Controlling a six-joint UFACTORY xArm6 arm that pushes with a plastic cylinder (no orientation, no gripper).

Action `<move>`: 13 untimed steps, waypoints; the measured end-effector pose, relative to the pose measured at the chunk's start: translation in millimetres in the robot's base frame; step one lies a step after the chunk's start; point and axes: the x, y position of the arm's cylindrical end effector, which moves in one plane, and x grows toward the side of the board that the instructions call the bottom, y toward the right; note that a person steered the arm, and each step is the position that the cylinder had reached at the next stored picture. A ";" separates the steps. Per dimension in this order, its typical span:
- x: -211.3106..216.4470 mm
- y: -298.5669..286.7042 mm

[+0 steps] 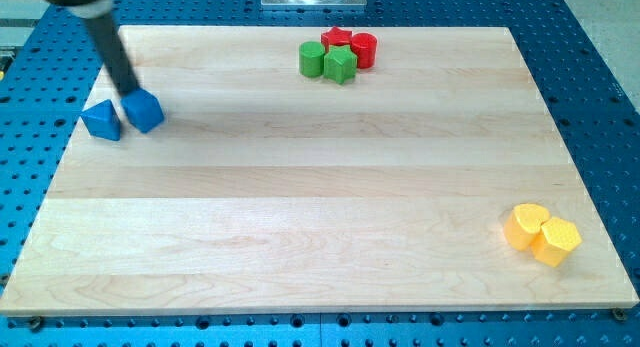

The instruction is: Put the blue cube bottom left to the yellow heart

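The blue cube [144,110] sits near the wooden board's left edge, toward the view's top. A blue triangular block [102,120] stands close to it on its left. My tip [131,91] rests at the cube's upper left corner, just above the gap between the two blue blocks, with the dark rod slanting up to the view's top left. The yellow heart [525,226] lies far away at the view's bottom right, with a yellow hexagonal block [556,240] touching its right side.
At the view's top centre stands a cluster: a green cylinder [313,59], a green star-like block [340,64], a red star-like block [337,37] and a red cylinder [363,50]. The wooden board [300,207] lies on a blue perforated table [600,77].
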 end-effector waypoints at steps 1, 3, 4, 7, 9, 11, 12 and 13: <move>41.2 107.3; -12.5 -15.9; -2.3 -106.5; 64.0 94.1; 121.7 191.0; 91.0 86.4; 54.2 154.0; 111.1 275.1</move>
